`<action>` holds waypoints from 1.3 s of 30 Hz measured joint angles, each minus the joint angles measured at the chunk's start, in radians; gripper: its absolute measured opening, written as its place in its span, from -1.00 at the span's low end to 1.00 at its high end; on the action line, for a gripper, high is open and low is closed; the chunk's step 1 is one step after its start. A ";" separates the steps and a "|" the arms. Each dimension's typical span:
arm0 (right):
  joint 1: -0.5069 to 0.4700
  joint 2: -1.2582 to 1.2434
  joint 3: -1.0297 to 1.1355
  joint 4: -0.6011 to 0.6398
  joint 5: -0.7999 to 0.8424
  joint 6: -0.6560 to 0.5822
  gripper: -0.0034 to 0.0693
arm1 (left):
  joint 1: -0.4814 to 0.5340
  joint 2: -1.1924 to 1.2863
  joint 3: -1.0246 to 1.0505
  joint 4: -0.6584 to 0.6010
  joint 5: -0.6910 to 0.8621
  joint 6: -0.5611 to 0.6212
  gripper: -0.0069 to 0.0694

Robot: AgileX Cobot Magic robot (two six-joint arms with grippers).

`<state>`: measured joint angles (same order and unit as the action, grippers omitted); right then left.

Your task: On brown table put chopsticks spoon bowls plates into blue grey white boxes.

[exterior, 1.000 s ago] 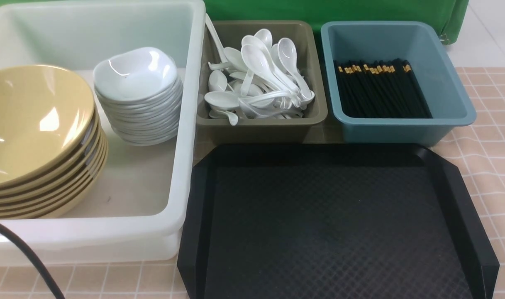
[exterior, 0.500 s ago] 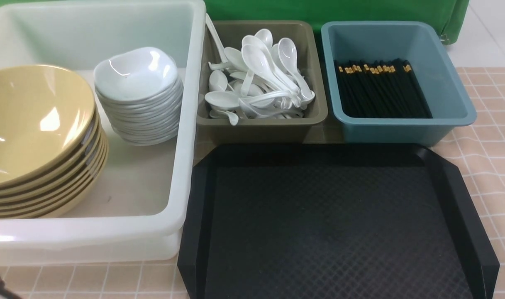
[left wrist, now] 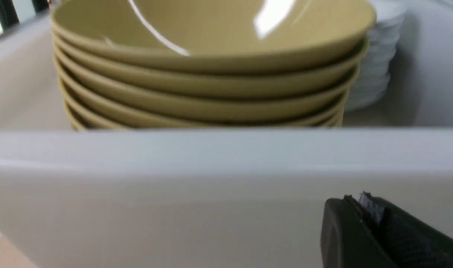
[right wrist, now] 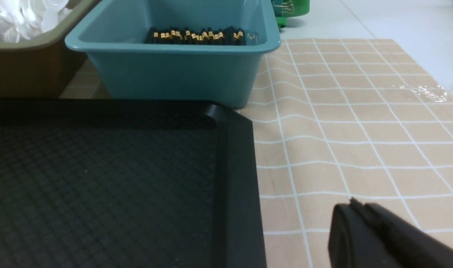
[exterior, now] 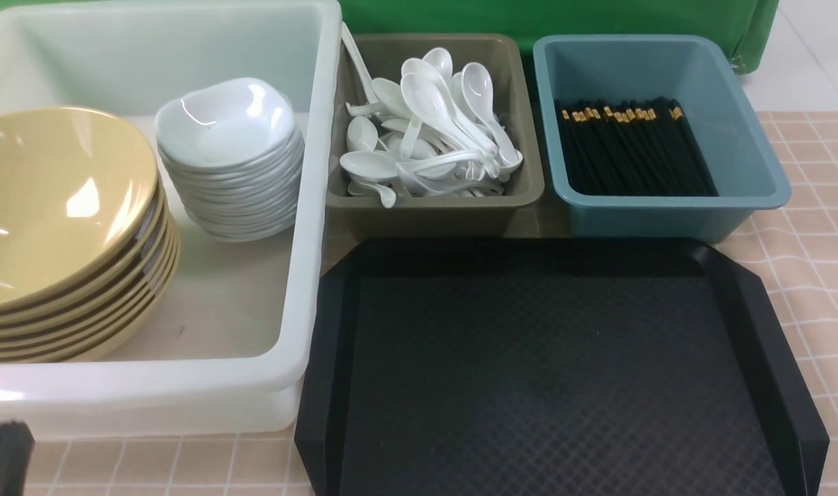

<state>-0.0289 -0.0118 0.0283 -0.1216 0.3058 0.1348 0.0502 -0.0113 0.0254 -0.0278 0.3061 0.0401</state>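
Pinkish grid-cloth brown table point(exterior: 811, 207). Black tray point(exterior: 549, 372) at front centre, bare. White box point(exterior: 308, 207) on left: yellow bowls point(exterior: 54, 207) stacked, white plates point(exterior: 229, 155) stacked beside them. Grey box point(exterior: 432, 213) heaped with spoons point(exterior: 425, 131). Blue box point(exterior: 666, 207) with chopsticks point(exterior: 632, 148) side by side. Left gripper point(left wrist: 360, 208) closed, empty, low before white box's near wall. Right gripper point(right wrist: 354, 208) closed, empty, over cloth beside tray.

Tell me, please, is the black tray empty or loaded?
Empty: the black tray shows only its bare textured floor in the front and right wrist views.
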 joint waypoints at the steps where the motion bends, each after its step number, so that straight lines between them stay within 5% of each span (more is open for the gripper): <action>1: 0.000 0.000 0.000 0.000 0.000 0.000 -0.74 | 0.000 0.000 0.000 -0.005 0.002 0.006 -0.81; 39: 0.000 0.000 0.000 0.000 0.000 0.000 -0.63 | 0.000 0.000 0.000 -0.014 0.002 0.015 -0.81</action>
<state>-0.0289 -0.0118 0.0283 -0.1216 0.3058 0.1348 0.0502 -0.0113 0.0254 -0.0416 0.3080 0.0551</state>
